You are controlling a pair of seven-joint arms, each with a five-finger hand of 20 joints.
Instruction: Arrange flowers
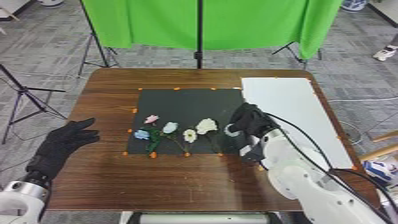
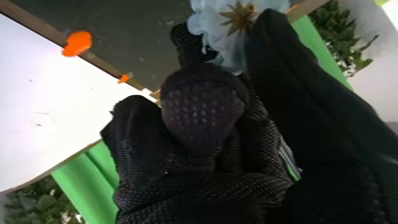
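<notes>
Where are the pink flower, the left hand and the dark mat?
Pink flower (image 1: 152, 119): head view, on its petals.
Left hand (image 1: 64, 142): head view, on its glove.
Dark mat (image 1: 187, 104): head view, on its bare far part.

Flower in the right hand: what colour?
Flower: pale blue petals around a tan, star-shaped centre. Best seen in the right wrist view.

- On the table (image 1: 111, 100), the mat (image 1: 191, 102), with the sheet (image 1: 284, 110) to its right.
- On the mat's near half, side by side, the flowers (image 1: 207, 126), stems toward the near edge.
- In the right hand (image 1: 252, 119), right of these, another flower (image 2: 215, 15).
- Behind the table, the backdrop (image 1: 151, 25).
</notes>
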